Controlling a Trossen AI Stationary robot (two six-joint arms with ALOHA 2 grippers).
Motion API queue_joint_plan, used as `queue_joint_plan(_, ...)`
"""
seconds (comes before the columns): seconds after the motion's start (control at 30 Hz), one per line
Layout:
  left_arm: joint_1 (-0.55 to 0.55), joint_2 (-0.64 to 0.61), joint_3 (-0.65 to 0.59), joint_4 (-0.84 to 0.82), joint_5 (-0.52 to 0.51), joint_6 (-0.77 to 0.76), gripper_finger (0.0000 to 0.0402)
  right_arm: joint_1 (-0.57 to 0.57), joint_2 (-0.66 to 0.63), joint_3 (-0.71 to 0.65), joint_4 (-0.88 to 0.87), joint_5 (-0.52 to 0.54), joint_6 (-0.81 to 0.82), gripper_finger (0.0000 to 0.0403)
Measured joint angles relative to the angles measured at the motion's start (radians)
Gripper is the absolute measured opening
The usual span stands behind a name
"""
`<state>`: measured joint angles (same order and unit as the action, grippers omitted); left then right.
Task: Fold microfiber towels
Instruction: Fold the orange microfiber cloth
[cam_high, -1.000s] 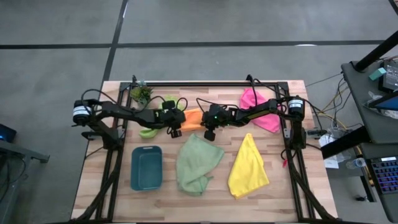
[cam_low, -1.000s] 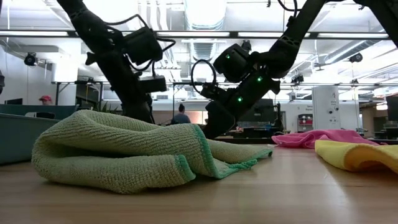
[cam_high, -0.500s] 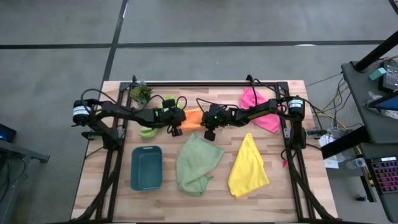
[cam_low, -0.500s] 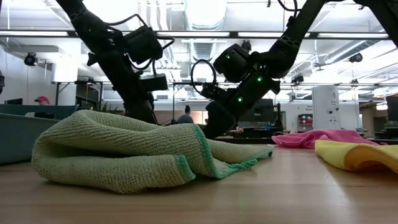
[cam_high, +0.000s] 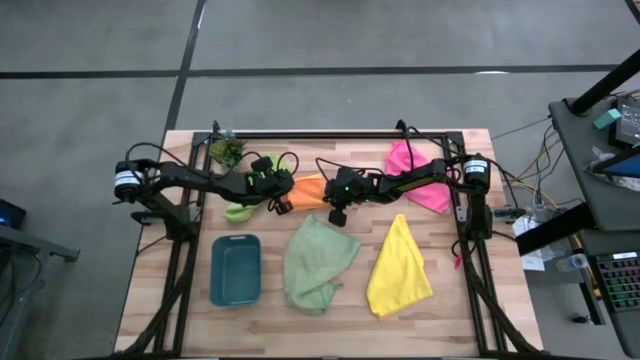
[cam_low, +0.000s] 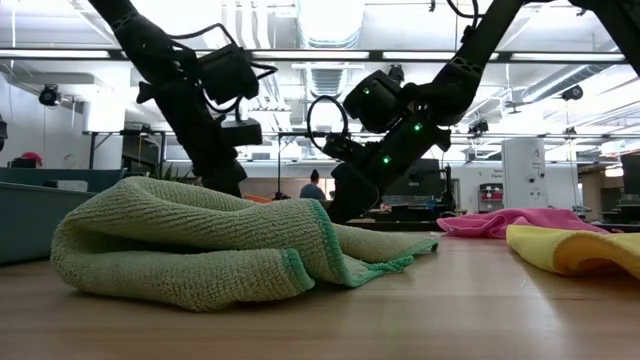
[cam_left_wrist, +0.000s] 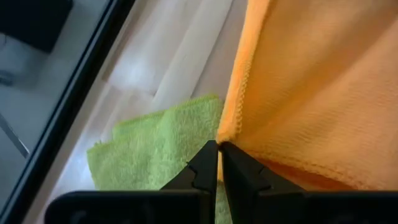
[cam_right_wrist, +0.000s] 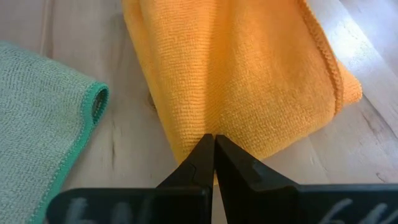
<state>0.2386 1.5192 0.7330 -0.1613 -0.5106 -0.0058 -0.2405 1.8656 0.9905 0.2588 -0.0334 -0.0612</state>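
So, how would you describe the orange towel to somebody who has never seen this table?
Find the wooden table and look at the middle of its far half, where the two dark arms meet. The orange towel lies there, with the left hand and the right hand each shut on an edge of it. It is the only orange cloth, between the lime green towel and the pink towel.
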Motion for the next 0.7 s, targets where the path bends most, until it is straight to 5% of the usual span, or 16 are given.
queue_joint_plan(0.17, 0.005, 0.000, 0.000, -0.015, -0.001, -0.042, 0.0016, 0.000, 0.000, 0.000, -0.001, 0.000, 0.000, 0.0009)
queue_joint_plan(0.4, 0.002, -0.047, 0.009, -0.088, 0.023, -0.042, 0.0083, 0.000, -0.003, 0.000, -0.002, 0.000, 0.000, 0.0009)
queue_joint_plan(0.6, -0.005, -0.154, -0.009, -0.148, 0.354, -0.082, 0.0108, 0.000, -0.043, 0.003, -0.006, 0.000, 0.001, 0.0009)
queue_joint_plan(0.7, -0.010, -0.168, -0.037, -0.128, 0.390, -0.130, 0.0102, 0.000, -0.066, 0.003, -0.015, 0.000, -0.002, 0.0009)
